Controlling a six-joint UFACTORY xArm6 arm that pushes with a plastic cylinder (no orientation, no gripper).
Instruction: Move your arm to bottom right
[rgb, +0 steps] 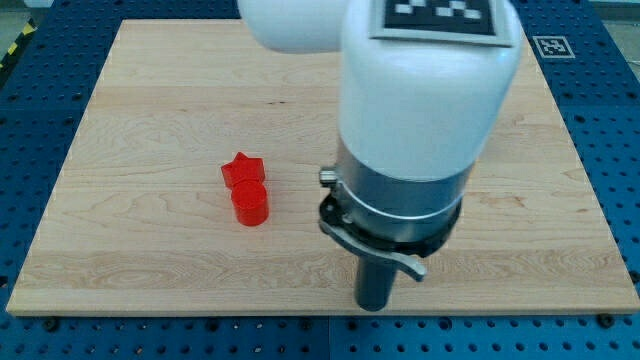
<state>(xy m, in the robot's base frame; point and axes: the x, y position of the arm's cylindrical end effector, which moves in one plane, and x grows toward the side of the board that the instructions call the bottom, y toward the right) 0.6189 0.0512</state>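
Board (150, 90) was pale wood, fine horizontal grain, smooth, sitting on a blue perforated table (40, 70). My arm (425, 90) was a fat glossy white cylinder with a black-and-white marker tag (438, 15) on top, then a grey metal collar with a dark ring and a small silver lever, then the dark straight rod. My tip (372, 306) sat on the wood near the view's bottom edge, a bit right of centre.

No pincer on this rig, only the rod, so nothing to report as wide, narrow or holding; the tip touched no block.

Task thing is the arm itself: the tip was low on the board but clearly left of the bottom right corner (615, 300), with bare wood between.

Two blocks, both glossy red plastic. Red star block (242, 169) lay up and to the view's left of the tip. Red cylinder block (250, 203) stood just below the star, touching or nearly touching it; could not tell which. Both were well apart from the tip, on its left side, away from the corner.

Another marker tag (549, 45) was stuck on the blue table past the board's top right corner. A yellow-black striped strip (14, 45) showed at the view's far top left. The arm's body hid a large part of the board's middle and upper right.
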